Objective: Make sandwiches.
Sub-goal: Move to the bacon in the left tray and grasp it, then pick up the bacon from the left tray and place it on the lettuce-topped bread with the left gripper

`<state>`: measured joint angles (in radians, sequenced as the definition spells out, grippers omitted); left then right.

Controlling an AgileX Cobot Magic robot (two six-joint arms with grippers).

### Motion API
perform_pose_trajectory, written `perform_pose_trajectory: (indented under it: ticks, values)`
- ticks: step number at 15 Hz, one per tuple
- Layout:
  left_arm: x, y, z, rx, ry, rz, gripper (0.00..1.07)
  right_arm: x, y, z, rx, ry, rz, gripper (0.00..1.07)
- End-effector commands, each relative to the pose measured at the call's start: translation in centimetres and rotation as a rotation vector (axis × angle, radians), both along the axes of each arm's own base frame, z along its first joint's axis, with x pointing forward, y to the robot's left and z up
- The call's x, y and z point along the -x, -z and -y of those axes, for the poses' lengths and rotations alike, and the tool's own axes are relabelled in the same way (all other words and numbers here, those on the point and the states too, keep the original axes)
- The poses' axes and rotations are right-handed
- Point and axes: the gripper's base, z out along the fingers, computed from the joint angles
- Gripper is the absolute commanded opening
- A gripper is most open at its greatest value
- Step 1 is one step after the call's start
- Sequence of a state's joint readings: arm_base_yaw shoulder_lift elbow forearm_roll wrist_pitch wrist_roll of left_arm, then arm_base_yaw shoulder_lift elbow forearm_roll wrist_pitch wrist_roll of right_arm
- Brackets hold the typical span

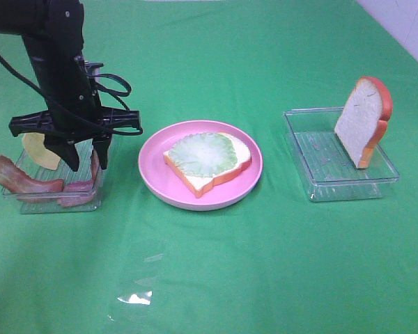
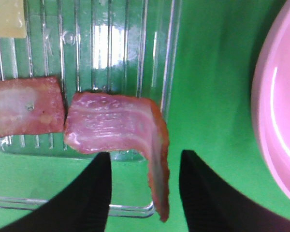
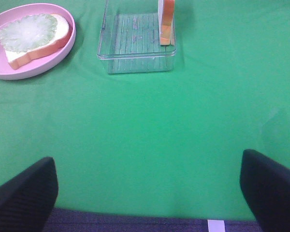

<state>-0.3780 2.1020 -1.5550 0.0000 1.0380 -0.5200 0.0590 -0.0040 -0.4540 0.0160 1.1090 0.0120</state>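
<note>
I hold the left jaws half-narrowed astride the bacon strip [image 2: 116,128] nearer the plate [image 1: 240,188], with a gap on one side, not yet pinching. The strip lies in the left tray [image 2: 125,48], its bent end sticking up by the tray's side, long axis running straight between the jaws. The right jaws stand wide and empty, well apart over the bare counter [image 3: 150,111].

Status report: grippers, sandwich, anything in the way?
Left gripper closing, fingers astride reddish-brown bacon strip on clear plastic tray. Right gripper open over green cloth. White bread slice with green lettuce on round pink plate. Nothing blocking.
</note>
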Motion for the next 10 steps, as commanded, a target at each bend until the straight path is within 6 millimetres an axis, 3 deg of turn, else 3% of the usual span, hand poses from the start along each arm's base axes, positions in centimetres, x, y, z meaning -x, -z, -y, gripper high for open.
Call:
perform_pose_trajectory:
  ticks: [1, 6, 10]
  values:
    - [0.03, 0.29, 0.03, 0.002, -0.001, 0.005, 0.20, 0.31, 0.02, 0.02, 0.000, 0.005, 0.035, 0.98]
    - [-0.07, 0.28, 0.07, 0.006, -0.001, 0.016, 0.00, 0.31, 0.02, 0.02, 0.000, 0.005, 0.035, 0.98]
    - [-0.05, 0.24, 0.06, 0.005, 0.003, 0.014, 0.00, 0.31, 0.02, 0.02, 0.000, 0.005, 0.035, 0.98]
